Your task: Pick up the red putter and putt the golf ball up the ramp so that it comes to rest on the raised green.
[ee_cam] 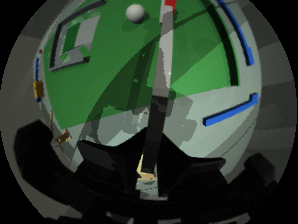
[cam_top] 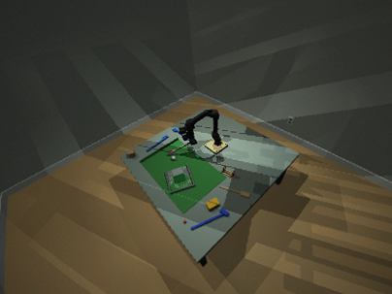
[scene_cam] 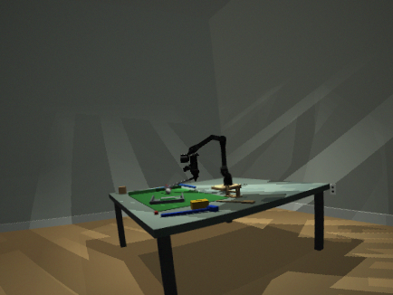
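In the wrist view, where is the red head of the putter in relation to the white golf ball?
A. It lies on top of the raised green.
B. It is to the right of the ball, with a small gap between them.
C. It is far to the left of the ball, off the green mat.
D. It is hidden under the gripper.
B: the red putter, held in the gripper, ends just right of the golf ball, with a strip of green mat between them.

Dull grey walls (scene_cam: 113, 68) are closing in the room, with pale streaks of light slanting across them. A wood-plank floor (scene_cam: 54, 258) is catching warm patches and long shadows. The grey worktop (scene_cam: 281, 192) is standing on dark legs (scene_cam: 167, 264), and a small wall outlet (scene_cam: 332, 188) is showing low down.
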`<state>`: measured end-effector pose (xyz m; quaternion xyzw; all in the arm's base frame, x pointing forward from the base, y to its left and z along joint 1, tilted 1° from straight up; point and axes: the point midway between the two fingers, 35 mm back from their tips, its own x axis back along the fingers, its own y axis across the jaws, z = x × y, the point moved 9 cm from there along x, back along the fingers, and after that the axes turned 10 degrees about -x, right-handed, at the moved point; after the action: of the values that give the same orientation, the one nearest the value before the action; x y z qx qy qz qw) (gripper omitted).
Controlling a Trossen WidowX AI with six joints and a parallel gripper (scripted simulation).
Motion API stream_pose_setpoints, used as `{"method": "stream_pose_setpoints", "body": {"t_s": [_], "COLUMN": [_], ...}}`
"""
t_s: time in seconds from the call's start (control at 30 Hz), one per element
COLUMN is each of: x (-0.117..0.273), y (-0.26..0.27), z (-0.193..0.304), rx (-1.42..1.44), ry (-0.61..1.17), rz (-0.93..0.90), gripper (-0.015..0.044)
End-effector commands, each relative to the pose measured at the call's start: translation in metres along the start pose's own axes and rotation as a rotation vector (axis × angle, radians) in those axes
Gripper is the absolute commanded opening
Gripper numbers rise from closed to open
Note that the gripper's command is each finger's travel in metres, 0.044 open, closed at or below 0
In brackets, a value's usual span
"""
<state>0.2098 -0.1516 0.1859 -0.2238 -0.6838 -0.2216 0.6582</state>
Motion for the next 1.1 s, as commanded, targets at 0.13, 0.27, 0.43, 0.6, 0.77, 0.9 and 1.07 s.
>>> {"method": "stream_pose_setpoints", "body": {"t_s": [0.13, 0.27, 0.43, 0.6, 0.77, 0.9, 1.07], "x": [-0.002, -0.002, -0.003, -0.003, -0.002, -0.001, 0.004], "y": [-0.024, -0.026, -0.025, 0.019, 0.081, 0.109, 0.109], "z": [-0.005, -0.006, -0.003, -0.004, 0.009, 0.02, 0.019], "rx": [-0.002, -0.003, -0.009, -0.007, -0.004, -0.003, -0.003], "ry": [-0.005, -0.005, 0.002, 0.0, -0.002, -0.002, -0.003], "rz": [0.005, 0.005, 0.003, 0.0, -0.004, -0.007, -0.007], "gripper": [0.0, 0.0, 0.0, 0.0, 0.0, 0.0, 0.0]}}
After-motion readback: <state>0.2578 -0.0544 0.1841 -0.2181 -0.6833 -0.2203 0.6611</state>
